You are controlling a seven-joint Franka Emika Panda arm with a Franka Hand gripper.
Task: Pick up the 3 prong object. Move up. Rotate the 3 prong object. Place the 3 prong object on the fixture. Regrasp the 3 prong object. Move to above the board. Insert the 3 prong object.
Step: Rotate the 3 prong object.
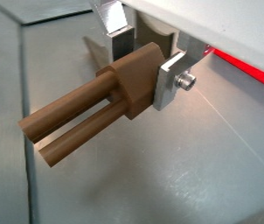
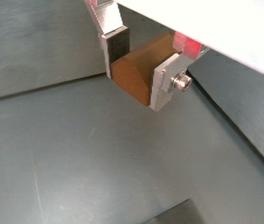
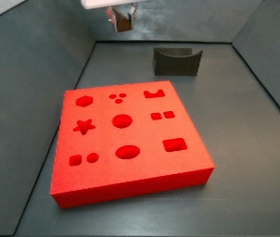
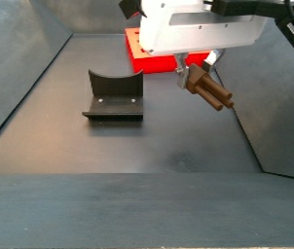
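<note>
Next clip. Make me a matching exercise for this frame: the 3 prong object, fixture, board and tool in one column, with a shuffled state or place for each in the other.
Things:
1. 3 prong object
2. fixture
3. board
4. tool

States:
A. red, lies flat with cutouts facing up
B. stands on the floor, notch empty
C. brown, clamped in the air, prongs slanting down
D. raised off the floor, shut on a piece

Pairs: 1-C, 2-B, 3-A, 4-D
</note>
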